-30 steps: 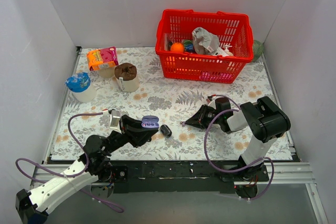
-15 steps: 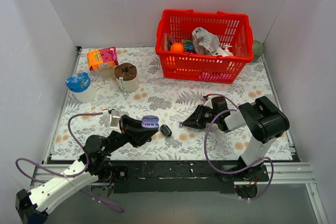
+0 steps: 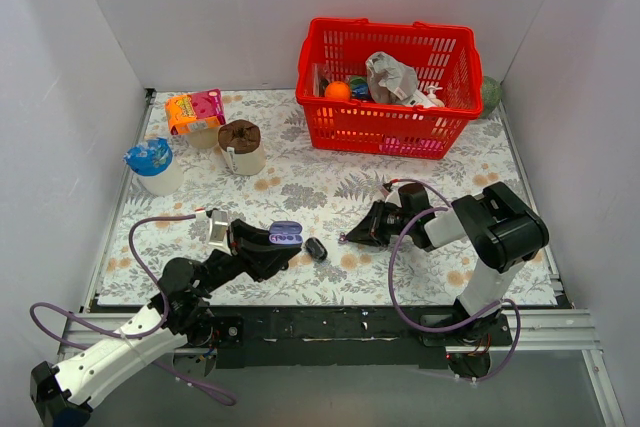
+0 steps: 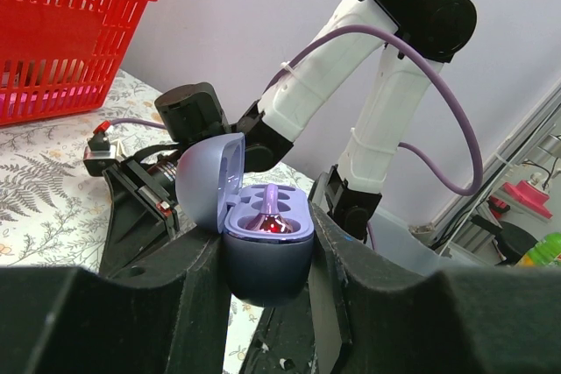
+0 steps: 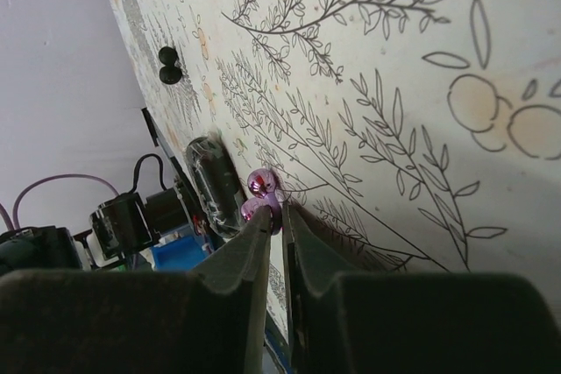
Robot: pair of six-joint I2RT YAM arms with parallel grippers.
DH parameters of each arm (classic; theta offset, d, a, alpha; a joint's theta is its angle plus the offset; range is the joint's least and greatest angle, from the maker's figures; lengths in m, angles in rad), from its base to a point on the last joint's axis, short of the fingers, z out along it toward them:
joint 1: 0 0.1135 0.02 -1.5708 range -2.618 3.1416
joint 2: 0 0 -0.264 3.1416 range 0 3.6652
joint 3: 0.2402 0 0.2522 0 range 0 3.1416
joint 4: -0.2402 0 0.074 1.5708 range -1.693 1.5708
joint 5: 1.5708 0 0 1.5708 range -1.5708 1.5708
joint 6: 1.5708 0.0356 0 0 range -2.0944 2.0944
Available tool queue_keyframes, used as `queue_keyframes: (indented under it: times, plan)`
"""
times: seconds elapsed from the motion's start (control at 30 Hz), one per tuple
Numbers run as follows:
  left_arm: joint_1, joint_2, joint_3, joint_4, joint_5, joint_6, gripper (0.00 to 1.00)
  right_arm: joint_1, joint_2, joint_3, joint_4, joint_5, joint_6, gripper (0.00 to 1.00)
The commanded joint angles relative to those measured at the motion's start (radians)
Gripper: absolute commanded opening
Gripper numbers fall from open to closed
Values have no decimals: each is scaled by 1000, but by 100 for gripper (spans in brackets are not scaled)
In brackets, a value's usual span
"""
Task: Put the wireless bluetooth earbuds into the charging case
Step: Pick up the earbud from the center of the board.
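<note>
My left gripper (image 3: 290, 244) (image 4: 267, 304) is shut on the charging case (image 3: 286, 234) (image 4: 263, 247), a pale lavender case held upright with its lid open. One shiny purple earbud (image 4: 266, 216) sits in a socket of the case, with a red glint on it. My right gripper (image 3: 347, 237) (image 5: 282, 218) is shut on the other earbud (image 5: 261, 188), a shiny purple bud pinched at the fingertips just above the flowered cloth. It is to the right of the case, with a gap between them. This earbud is a small purple spot in the top view.
A stubby black piece (image 3: 316, 248) (image 5: 213, 183) lies on the cloth between the two grippers. A red basket (image 3: 385, 129) of items stands at the back. Two cups (image 3: 152, 163) (image 3: 240, 145) and an orange-pink pack (image 3: 193, 109) stand at the back left. Small black dots (image 5: 167, 66) lie further off.
My right gripper has moved a little to the left, towards the case, with the earbud in it. The left gripper and case have stayed still.
</note>
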Motion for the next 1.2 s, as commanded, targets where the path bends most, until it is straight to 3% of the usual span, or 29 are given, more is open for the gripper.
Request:
queue_keyframes:
  times: [0.0, 0.2, 0.37, 0.47, 0.57, 0.73, 1.0, 1.17]
  plan:
    - [0, -10, 12, -2, 4, 12, 0, 16, 42, -15, -137, 93, -61, 17]
    - [0, -7, 14, 0, 6, 18, 0, 16, -10, -31, -120, 102, -67, 1]
    - [-1, -7, 26, -13, 4, 27, 0, 16, -141, -17, -205, 124, -160, 1]
    - [-1, -13, 28, -26, 0, 35, 0, 19, -294, 49, -406, 179, -280, 1]
    - [-1, -19, 19, -19, -5, 37, 0, 33, -453, 141, -646, 225, -510, 1]
    - [0, 7, -23, 76, -8, 26, 0, 165, -630, 420, -997, 334, -870, 1]
    - [2, 217, 41, 190, 180, 24, 0, 369, -731, 705, -1315, 438, -1079, 1]
    - [8, 329, 130, 167, 321, 70, 0, 452, -745, 891, -1509, 431, -1159, 1]
